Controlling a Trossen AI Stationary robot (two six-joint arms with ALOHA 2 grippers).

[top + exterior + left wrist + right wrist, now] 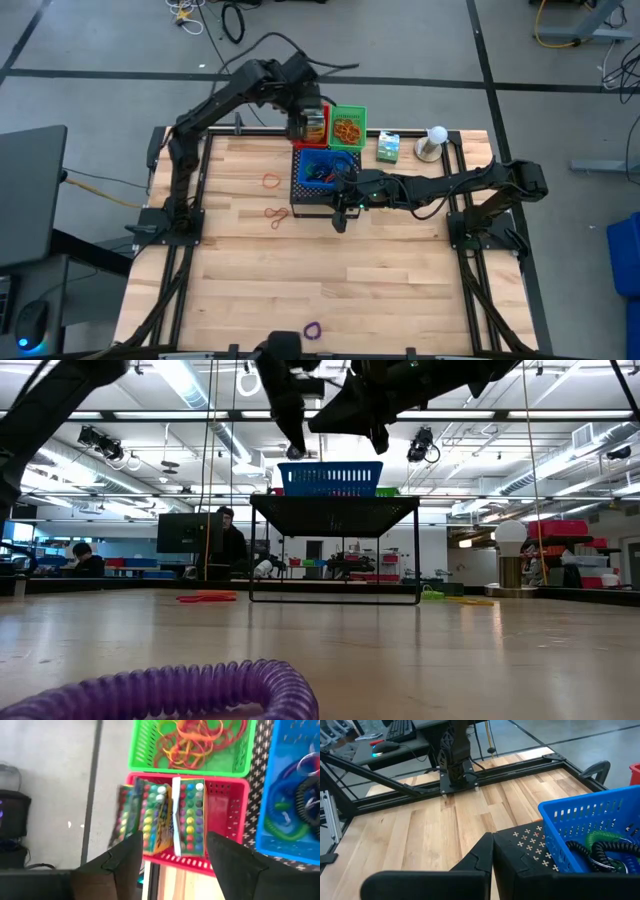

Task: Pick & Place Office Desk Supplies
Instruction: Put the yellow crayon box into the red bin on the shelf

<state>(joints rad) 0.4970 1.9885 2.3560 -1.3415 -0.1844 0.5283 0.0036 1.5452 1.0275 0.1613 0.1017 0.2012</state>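
Purple coiled loop [190,695] lay nearest the low camera, at the table's near edge, well apart from everything else; the high view showed it alone on the wood [313,329]. Two orange-red rubber bands [271,181] lay loose on the wooden table [400,280] left of the black perforated box [300,198], one nearer it than the other. On the box sat a blue basket [308,160] with green, blue and black coiled loops inside; behind it a green basket [145,750] held a tangle of red, orange and tan rubber bands [192,740], and beside that a red basket [227,815] held upright boxes printed with rows of coloured dots [190,817]. No writing on them could be read. Left gripper [172,852] hung right over the red basket, fingers [125,857] spread wide either side of the dotted boxes, gripping nothing. Right gripper [493,855] hovered at the front edge of the black box by the blue basket [590,827], fingers pressed together, empty. A green-white box [388,147] stood on the table right of the green basket, label too small to read, with a white ball on a stand [432,142] just beside it. A person sat at a monitor [187,532] in the room behind.
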